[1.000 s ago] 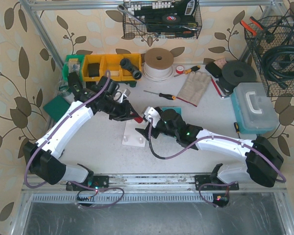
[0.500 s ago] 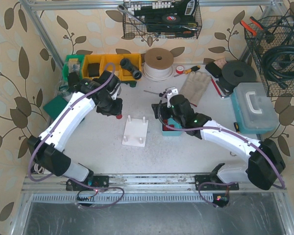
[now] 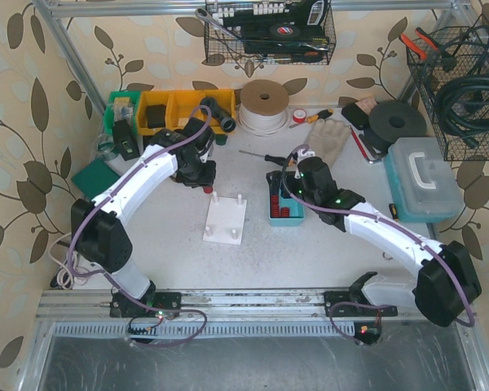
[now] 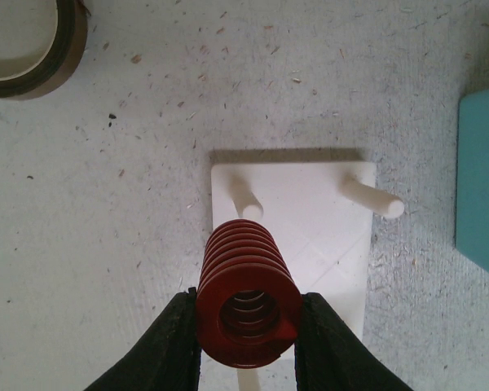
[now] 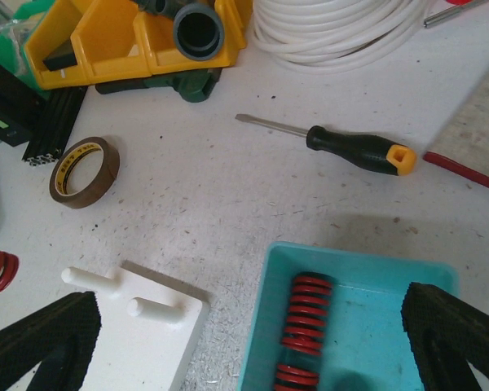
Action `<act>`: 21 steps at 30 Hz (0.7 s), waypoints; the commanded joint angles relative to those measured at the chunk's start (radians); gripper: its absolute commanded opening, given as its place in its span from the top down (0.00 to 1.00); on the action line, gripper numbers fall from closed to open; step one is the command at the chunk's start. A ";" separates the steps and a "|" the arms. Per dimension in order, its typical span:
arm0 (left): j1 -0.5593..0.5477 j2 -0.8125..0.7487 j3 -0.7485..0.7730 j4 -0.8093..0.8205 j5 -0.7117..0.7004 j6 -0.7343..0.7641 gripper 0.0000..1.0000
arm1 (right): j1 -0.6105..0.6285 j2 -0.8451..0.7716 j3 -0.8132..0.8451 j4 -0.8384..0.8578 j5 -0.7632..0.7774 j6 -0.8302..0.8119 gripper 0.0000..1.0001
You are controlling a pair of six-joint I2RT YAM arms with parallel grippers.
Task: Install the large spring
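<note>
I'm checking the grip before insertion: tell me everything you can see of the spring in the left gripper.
The spring is red, a thick coil of what looks like painted metal. It is hollow down the middle and seen end-on in the left wrist view. The left gripper clamps it by its sides, one black jaw on each. It is held over the white base, its far end pointing towards the left peg and not yet on it. It does not touch that peg.
</note>
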 commanded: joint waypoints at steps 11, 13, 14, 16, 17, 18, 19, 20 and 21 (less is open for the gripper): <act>-0.028 0.075 -0.038 0.076 -0.033 -0.039 1.00 | -0.078 0.004 -0.061 0.054 -0.070 0.066 0.03; -0.032 0.083 -0.039 0.076 -0.046 -0.044 1.00 | -0.078 0.011 -0.058 0.058 -0.076 0.064 0.04; -0.034 0.084 -0.043 0.080 -0.053 -0.047 1.00 | -0.078 0.013 -0.058 0.062 -0.080 0.062 0.04; -0.036 0.081 -0.051 0.089 -0.063 -0.052 1.00 | -0.078 0.015 -0.059 0.068 -0.085 0.061 0.04; -0.036 0.078 -0.053 0.095 -0.064 -0.053 1.00 | -0.079 0.014 -0.061 0.071 -0.087 0.060 0.04; -0.037 0.076 -0.058 0.106 -0.062 -0.053 1.00 | -0.078 0.015 -0.062 0.073 -0.089 0.060 0.04; -0.038 0.072 -0.065 0.118 -0.059 -0.054 1.00 | -0.079 0.015 -0.063 0.076 -0.090 0.060 0.04; -0.038 0.070 -0.070 0.125 -0.057 -0.056 1.00 | -0.079 0.017 -0.063 0.078 -0.092 0.060 0.04; -0.037 0.072 -0.070 0.126 -0.057 -0.057 1.00 | -0.079 0.019 -0.063 0.079 -0.092 0.060 0.04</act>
